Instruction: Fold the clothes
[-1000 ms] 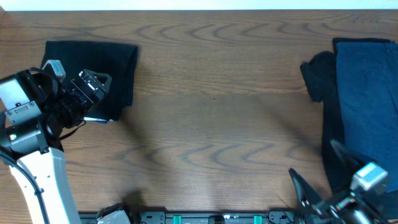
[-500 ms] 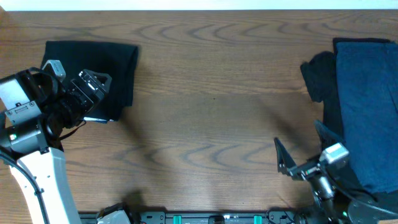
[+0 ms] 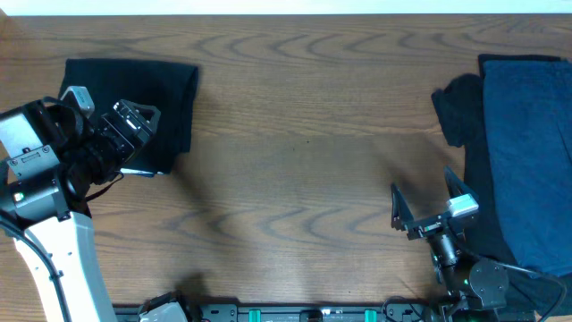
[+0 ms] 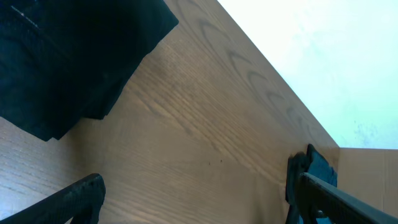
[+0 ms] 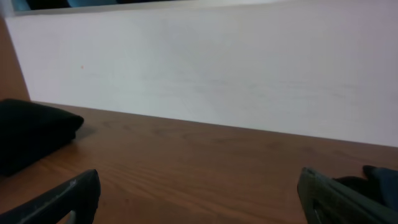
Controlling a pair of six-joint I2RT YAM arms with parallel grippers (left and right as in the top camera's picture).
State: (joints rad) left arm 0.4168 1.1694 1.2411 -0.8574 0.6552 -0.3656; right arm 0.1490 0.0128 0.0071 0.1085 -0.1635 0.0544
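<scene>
A folded black garment (image 3: 147, 94) lies at the far left of the table; it also shows in the left wrist view (image 4: 68, 56) and the right wrist view (image 5: 31, 134). A navy blue garment (image 3: 532, 143) lies on a black garment (image 3: 460, 112) at the right edge; both show small in the left wrist view (image 4: 317, 171). My left gripper (image 3: 143, 116) is open and empty, hovering over the folded black garment's near edge. My right gripper (image 3: 424, 199) is open and empty above bare table, just left of the right pile.
The wooden table (image 3: 304, 170) spans the view between the two piles. A white wall (image 5: 205, 62) stands behind the table's far edge. The arm bases and a green-marked rail (image 3: 304, 313) sit along the near edge.
My right gripper has come down from the near right corner and moved left and away from the front edge, still open. The left arm and the garments have not moved.
</scene>
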